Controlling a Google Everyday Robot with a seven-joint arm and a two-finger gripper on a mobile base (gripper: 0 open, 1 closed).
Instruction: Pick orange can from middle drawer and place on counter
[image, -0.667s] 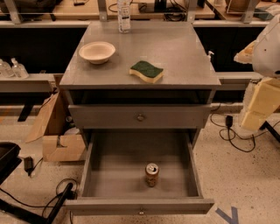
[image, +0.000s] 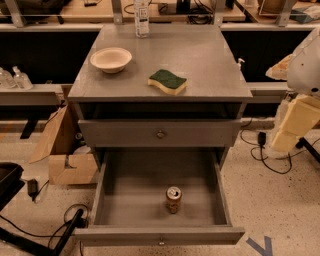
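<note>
The orange can (image: 173, 199) stands upright on the grey floor of the pulled-out middle drawer (image: 130, 200), near its front right, silver top up. The counter (image: 200, 60) is the flat grey top of the cabinet above. My gripper (image: 292, 127) hangs at the right edge of the view, a cream-coloured piece below the white arm, beside the cabinet at about the height of the closed drawer. It is well to the right of the can, above it, and holds nothing that I can see.
On the counter are a cream bowl (image: 111, 59), a green and yellow sponge (image: 167, 81) and a clear bottle (image: 142, 17) at the back edge. A closed drawer (image: 160, 134) sits above the open one. A cardboard box (image: 65, 155) and cables lie on the floor at the left.
</note>
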